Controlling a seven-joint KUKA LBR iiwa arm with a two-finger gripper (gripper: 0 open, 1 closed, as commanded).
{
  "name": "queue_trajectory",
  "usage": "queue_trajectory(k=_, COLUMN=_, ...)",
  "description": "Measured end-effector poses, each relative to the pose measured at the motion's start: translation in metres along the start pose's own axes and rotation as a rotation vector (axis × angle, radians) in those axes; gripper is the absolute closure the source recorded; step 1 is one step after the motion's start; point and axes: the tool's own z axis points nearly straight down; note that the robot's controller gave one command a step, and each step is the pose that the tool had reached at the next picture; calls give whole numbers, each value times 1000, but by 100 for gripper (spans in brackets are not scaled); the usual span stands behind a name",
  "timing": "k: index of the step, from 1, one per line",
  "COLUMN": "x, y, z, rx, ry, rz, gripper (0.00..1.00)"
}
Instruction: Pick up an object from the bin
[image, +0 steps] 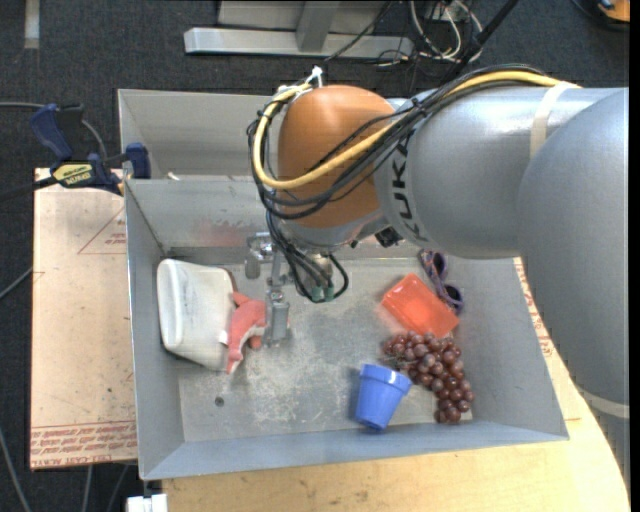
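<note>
My gripper hangs low over the left middle of the bin floor, under the arm's orange cover. Its tip stands right beside a pink, flat, fish-like toy, at the toy's right edge; whether it touches the toy I cannot tell. A white box-shaped container lies tilted just left of the pink toy, against the bin's left wall.
To the right lie an orange-red translucent block, a bunch of dark red toy grapes, a blue cup on its side and a small purple thing at the right wall. The arm covers the bin's upper right.
</note>
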Motion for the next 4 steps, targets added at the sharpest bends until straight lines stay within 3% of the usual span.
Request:
queue_trajectory(k=1, x=-17, y=-19, z=13, rx=2, ry=-26, rz=-225, gripper=0)
queue_trajectory(k=2, x=0, y=-24, z=82, rx=0, ry=-11, rz=-80, gripper=0)
queue_trajectory(k=3, x=-12, y=-21, z=103, rx=1, ry=-30, rz=-249, gripper=100)
queue_trajectory(k=4, x=-12, y=-21, z=103, rx=1, ry=-30, rz=-249, gripper=100)
